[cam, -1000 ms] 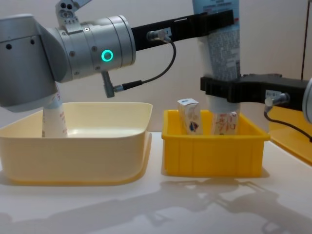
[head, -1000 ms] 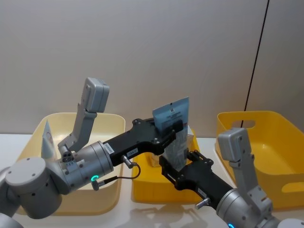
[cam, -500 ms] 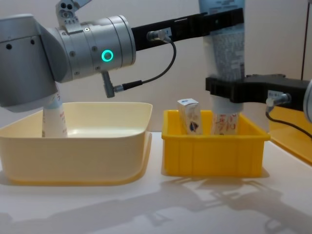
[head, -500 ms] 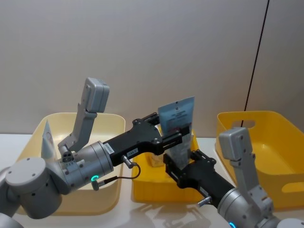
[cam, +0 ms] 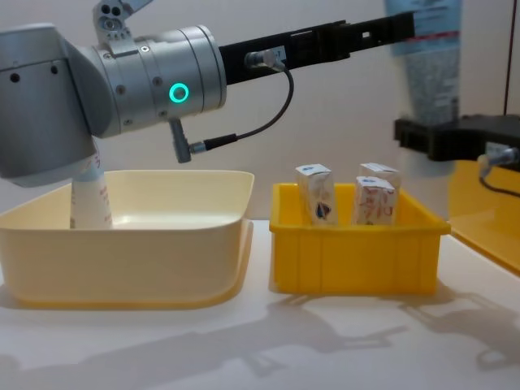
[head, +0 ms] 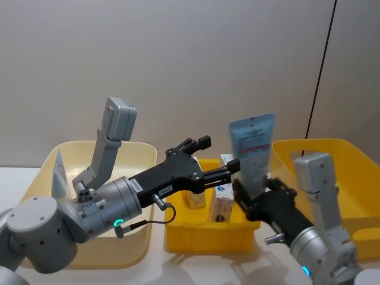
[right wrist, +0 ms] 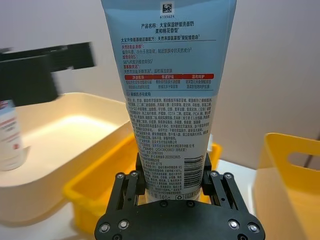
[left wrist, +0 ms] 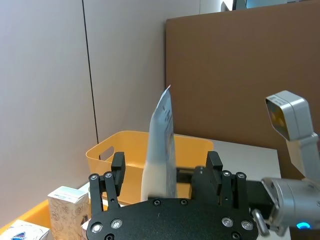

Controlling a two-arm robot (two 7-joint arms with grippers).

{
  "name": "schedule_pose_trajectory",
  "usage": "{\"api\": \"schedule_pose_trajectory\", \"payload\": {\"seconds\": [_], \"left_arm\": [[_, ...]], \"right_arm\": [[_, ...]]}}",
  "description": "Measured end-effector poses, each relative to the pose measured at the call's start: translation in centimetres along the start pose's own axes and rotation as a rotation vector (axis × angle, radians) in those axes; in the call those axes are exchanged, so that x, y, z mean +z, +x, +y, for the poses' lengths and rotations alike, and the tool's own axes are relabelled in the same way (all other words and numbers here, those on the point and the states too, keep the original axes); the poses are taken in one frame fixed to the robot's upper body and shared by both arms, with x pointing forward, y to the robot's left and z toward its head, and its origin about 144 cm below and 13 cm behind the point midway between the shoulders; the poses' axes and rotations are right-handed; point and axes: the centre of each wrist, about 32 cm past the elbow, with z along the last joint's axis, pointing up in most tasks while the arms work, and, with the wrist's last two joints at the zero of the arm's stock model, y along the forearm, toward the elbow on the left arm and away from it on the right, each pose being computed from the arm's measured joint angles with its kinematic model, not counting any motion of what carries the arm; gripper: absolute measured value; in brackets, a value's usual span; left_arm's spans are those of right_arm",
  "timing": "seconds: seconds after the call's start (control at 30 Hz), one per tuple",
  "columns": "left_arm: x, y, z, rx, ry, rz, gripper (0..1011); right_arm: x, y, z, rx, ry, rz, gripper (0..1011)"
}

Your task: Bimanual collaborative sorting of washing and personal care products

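**Head view:** The right end effector (head: 258,190) is clamped on the low part of a tall pale blue tube (head: 252,145). It holds the tube upright in the air, between the small yellow tray (head: 205,234) and the big yellow tub (head: 350,178). The left end effector (head: 219,154) is spread wide with nothing in it. It is just beside the tube, over the tray.

**Left wrist view:** Here the tube looks thin, because it shows edge on. It stands out past the two spread fingers (left wrist: 117,167) and does not touch them.

**Right wrist view:** This one shows the grip best. Two black fingers press the tube from both sides near its bottom end. The side with all the small print faces the camera.

**Chest view:** From the side, the tube is high up, off to the right of the tray. Three small white cartons (cam: 315,193) stand inside the tray on the counter (cam: 260,349). Another tube (cam: 85,199) stands in the cream tub (cam: 122,252).

I think the step in hand is carrying the tube to its tub. Next, the right arm should bring it over the big yellow tub and go down low. Only then should it let go, so the tube does not hit the rim or tip.
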Motion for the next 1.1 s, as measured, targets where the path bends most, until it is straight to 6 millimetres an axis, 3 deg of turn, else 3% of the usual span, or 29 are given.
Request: {"api": "schedule_pose_trajectory", "payload": {"seconds": [1.1], "left_arm": [[0.0,0.0,0.0,0.0,0.0,0.0,1003]], "right_arm": [[1.1,7.3,-0.1,-0.516,0.1,-0.099,593]]}}
